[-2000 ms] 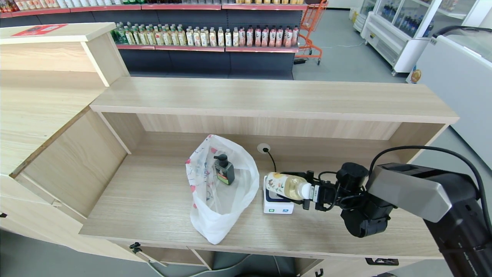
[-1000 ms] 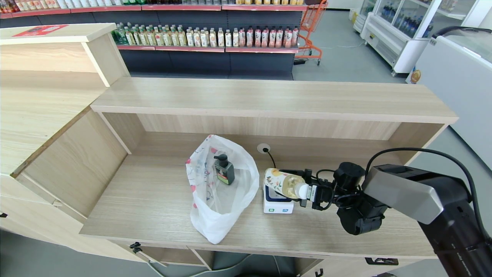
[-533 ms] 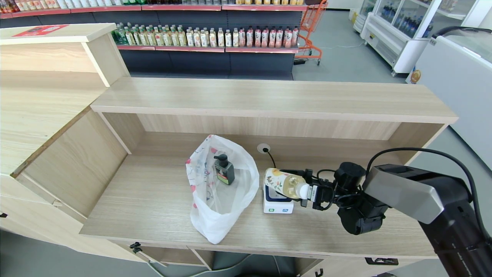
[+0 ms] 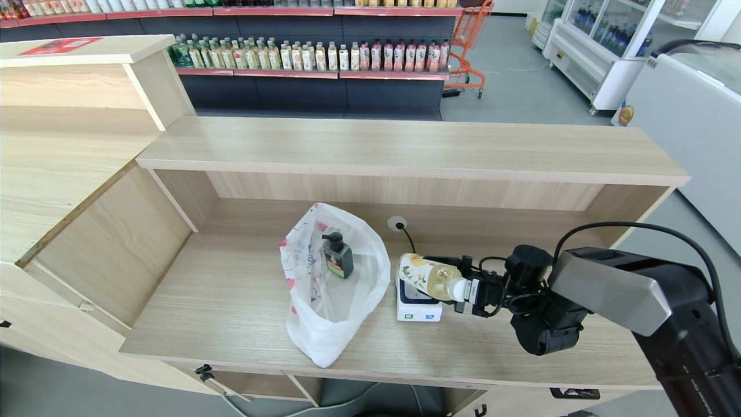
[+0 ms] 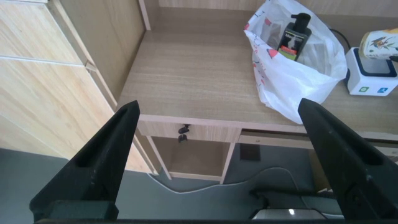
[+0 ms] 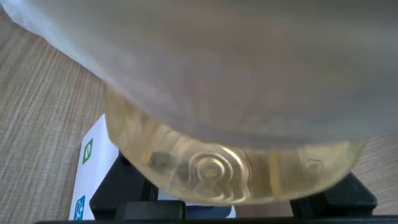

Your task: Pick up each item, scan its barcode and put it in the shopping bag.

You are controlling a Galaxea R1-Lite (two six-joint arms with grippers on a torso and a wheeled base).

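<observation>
Bottle (image 4: 427,277) of pale yellow drink hangs on its side, clamped at the capped end by the right jaws, which are closed on it. Its flowered label end is over the white scanner (image 4: 418,310). In the right wrist view its body sits close above the scanner's dark window; whether the two touch I cannot tell.

Two seconds ago the bottle was a shade farther toward the robot's right. It then edged toward the bag and a little up. Over the last second it has hardly shifted, apart from a slight drift back. That reads as a pause to let the barcode register, so the scan step looks to be in hand and not yet followed by the carry.

Just beside the scanner, on the robot's left, the shopping bag (image 4: 324,330) lies on the surface (image 4: 220,301) with its mouth gaping. A dark pump bottle (image 4: 338,256) is already inside, so one item appears done. The next move would likely be a short sideways carry over the bag's near rim. The thin plastic may fold under the bottle if it comes in low.

The left jaws are spread wide and hold nothing, off the surface's near edge and well apart from the bag.
</observation>
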